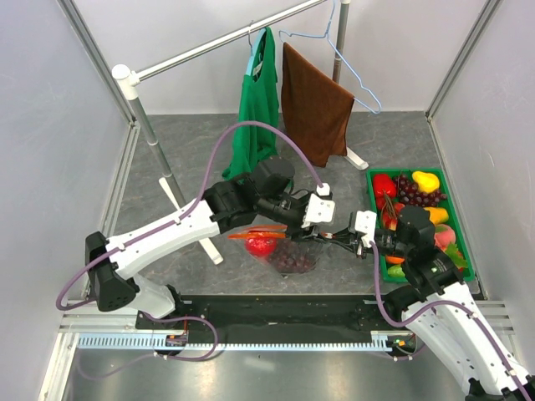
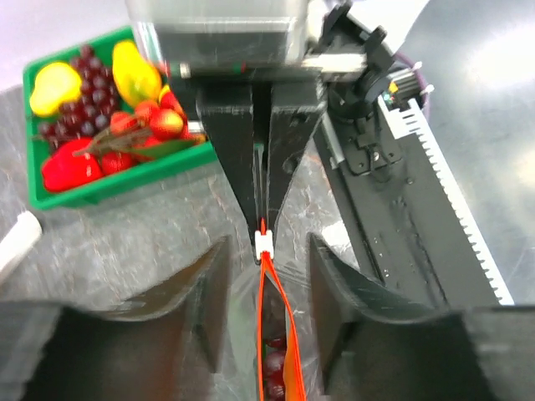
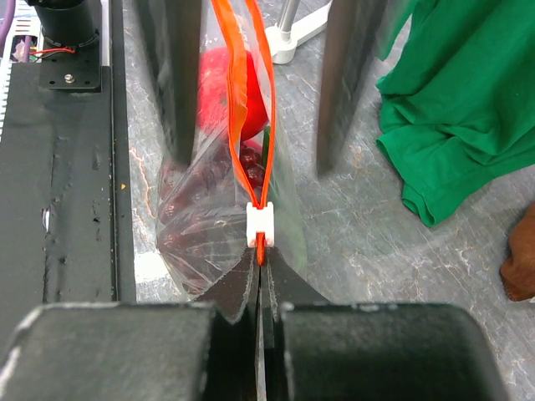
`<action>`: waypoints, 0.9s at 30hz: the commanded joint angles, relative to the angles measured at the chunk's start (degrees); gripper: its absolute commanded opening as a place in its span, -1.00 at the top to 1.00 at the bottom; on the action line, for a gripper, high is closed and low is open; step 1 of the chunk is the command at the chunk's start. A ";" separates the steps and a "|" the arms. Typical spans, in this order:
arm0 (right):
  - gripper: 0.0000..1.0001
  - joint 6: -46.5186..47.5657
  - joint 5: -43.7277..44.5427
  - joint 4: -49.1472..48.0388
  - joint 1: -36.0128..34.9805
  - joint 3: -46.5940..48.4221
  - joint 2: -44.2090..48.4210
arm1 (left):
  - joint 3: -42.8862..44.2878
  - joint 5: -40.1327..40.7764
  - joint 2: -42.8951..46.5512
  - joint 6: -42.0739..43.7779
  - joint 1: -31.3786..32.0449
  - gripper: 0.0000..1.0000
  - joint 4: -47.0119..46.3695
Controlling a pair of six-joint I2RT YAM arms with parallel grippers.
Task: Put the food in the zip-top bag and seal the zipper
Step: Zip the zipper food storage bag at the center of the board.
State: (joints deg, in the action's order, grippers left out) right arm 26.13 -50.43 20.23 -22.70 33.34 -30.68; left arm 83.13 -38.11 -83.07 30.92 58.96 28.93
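The zip-top bag (image 1: 284, 251) hangs between my grippers, holding a red apple (image 1: 261, 244) and dark purple grapes (image 1: 294, 261). Its orange-red zipper (image 3: 251, 125) stands parted along most of its length, with the white slider tab (image 3: 261, 224) at the end near the right gripper. My right gripper (image 3: 261, 261) is shut on the zipper's end just behind the tab. My left gripper (image 2: 267, 271) is open, with one finger (image 2: 209, 305) on each side of the zipper just past the tab (image 2: 264, 244). In the top view the left gripper (image 1: 323, 224) and the right gripper (image 1: 341, 237) meet tip to tip.
A green tray (image 1: 465, 261) of toy fruit sits at the right. A clothes rack holds a green cloth (image 1: 257, 109), a brown towel (image 1: 316, 104) and a blue hanger (image 1: 355, 83) at the back. A black mat (image 1: 284, 311) and a toothed rail (image 1: 251, 341) line the near edge.
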 commanded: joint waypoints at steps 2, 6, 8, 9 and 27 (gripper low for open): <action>1.00 -0.47 -0.28 -2.12 0.02 0.41 1.14 | -2.62 6.29 0.01 -4.20 1.51 -0.06 -5.90; 1.00 -0.20 -0.10 -1.86 0.11 0.32 1.23 | -2.54 9.36 -0.95 -4.64 2.83 -0.18 -5.99; 1.00 -0.20 -0.19 -1.95 0.11 0.23 1.32 | -2.27 10.33 -1.31 -4.99 3.27 -0.19 -5.99; 1.00 -0.20 -0.19 -1.95 0.02 0.23 1.32 | -2.27 10.68 -1.57 -5.08 3.44 -0.18 -5.99; 1.00 -0.29 2.01 -1.07 0.02 0.85 1.76 | -4.90 12.36 -1.05 -0.86 2.48 0.63 1.13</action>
State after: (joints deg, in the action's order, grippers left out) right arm 25.87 -48.73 20.97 -22.70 33.34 -29.56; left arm 79.92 -26.89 -85.45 28.32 62.70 27.44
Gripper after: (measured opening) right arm 0.009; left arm 0.202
